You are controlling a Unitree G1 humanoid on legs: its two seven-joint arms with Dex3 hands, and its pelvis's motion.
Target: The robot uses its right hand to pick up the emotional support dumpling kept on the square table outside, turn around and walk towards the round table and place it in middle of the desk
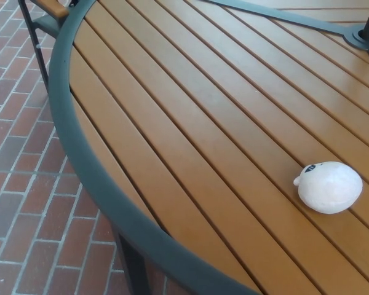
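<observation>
A white plush dumpling (329, 187) with a small dark face mark lies on the round table (190, 117), toward the picture's lower right. The table top is made of orange-brown wooden slats inside a dark green metal rim (80, 166). Nothing touches the dumpling. Neither of my hands shows in the head view.
A dark pole base (368, 32) stands on the table at the top right. A chair (44, 18) with a wooden armrest sits beyond the rim at the top left. Red brick paving (24, 203) lies to the left, below the table's edge.
</observation>
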